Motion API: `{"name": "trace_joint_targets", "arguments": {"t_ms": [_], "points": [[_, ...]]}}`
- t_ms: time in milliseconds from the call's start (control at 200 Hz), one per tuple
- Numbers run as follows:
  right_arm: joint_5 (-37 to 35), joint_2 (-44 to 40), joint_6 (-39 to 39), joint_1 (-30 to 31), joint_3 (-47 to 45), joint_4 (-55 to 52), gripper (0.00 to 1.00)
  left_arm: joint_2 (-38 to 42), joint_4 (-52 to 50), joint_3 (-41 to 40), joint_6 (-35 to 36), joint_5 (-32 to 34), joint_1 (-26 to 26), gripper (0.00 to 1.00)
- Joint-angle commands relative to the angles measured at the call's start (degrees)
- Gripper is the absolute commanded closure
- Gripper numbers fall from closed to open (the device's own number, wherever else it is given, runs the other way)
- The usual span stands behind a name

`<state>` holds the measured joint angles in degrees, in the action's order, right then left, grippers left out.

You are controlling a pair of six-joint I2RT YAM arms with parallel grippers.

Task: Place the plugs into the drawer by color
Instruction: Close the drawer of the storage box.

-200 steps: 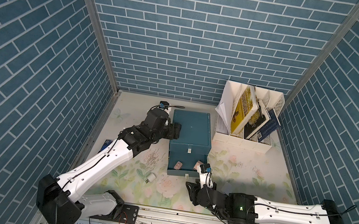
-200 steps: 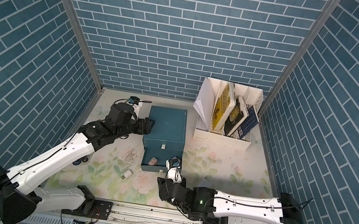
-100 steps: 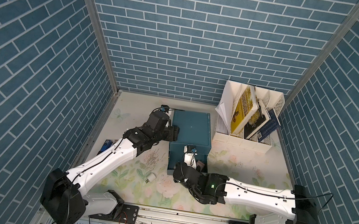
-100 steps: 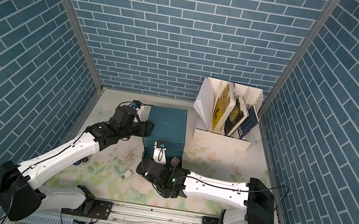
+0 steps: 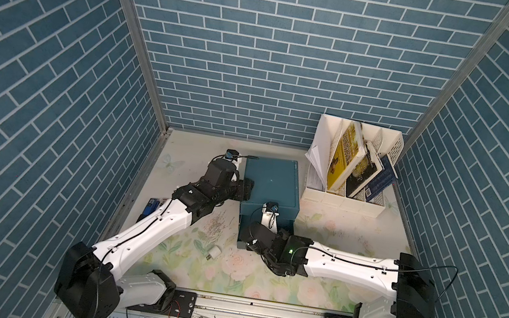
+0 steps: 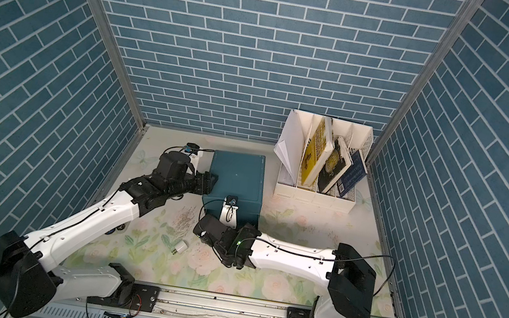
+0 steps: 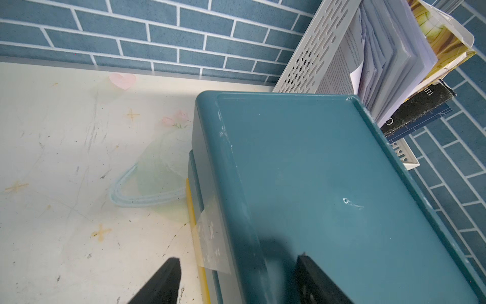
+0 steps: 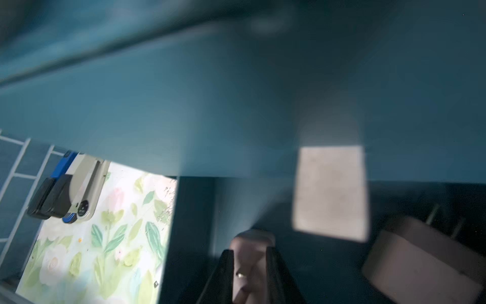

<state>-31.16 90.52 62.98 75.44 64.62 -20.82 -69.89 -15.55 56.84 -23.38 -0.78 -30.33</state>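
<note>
Fingers (image 8: 226,273) of your right gripper (image 8: 248,276), now swung into the open drawer (image 8: 263,105), pinch a pink plug (image 8: 249,252); left gripper (image 7: 236,281) straddles its top edge, open.

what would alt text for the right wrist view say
Blurred close-up: the right hand is closed on a pink plug inside an open tier of the teal drawer, where a second pink plug lies prongs up. A white pull tab hangs on the tier above, and a blue-and-black gadget lies on the floral mat beyond.
</note>
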Motion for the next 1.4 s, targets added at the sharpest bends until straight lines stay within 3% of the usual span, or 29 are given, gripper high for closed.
{"name": "trace_joint_targets", "arguments": {"t_ms": [0,95,195,370,495,715,920,1220,1395], "points": [[-1.58,-3.15,4.53,-0.40,-2.79,-7.85,0.75,0.13,-3.08,-1.56,1.71,-0.03,0.82,0.26],[-2.95,-6.57,1.71,0.73,-4.87,-5.25,0.71,0.13,-2.91,-1.47,1.76,-0.43,0.88,0.26],[-6.68,-9.96,-0.76,4.45,-5.78,-4.33,0.56,-0.10,-3.15,-1.12,1.84,-0.51,0.88,0.26],[-9.98,-11.80,0.15,9.02,-5.19,-9.71,0.40,-0.99,-2.73,-0.52,1.58,-1.02,0.97,0.26],[-9.83,-13.62,0.35,13.41,-8.65,-6.88,0.36,-1.61,-2.65,-0.17,1.47,-1.83,0.95,0.26],[-5.56,-17.57,4.52,15.88,-21.36,8.50,0.35,-2.25,-2.51,0.07,1.67,-3.72,0.93,0.25],[-3.67,-17.37,1.69,10.66,-24.37,15.07,0.36,-1.66,-3.08,-0.10,1.32,-4.06,0.96,0.26],[-6.67,-13.84,-5.20,5.18,-21.89,19.44,0.61,-1.32,-2.67,-1.97,1.87,-5.90,0.97,0.31],[-6.56,-10.64,-8.43,1.04,-19.61,20.78,0.66,-1.29,-2.75,-2.56,3.54,-6.04,0.96,0.34]]}}
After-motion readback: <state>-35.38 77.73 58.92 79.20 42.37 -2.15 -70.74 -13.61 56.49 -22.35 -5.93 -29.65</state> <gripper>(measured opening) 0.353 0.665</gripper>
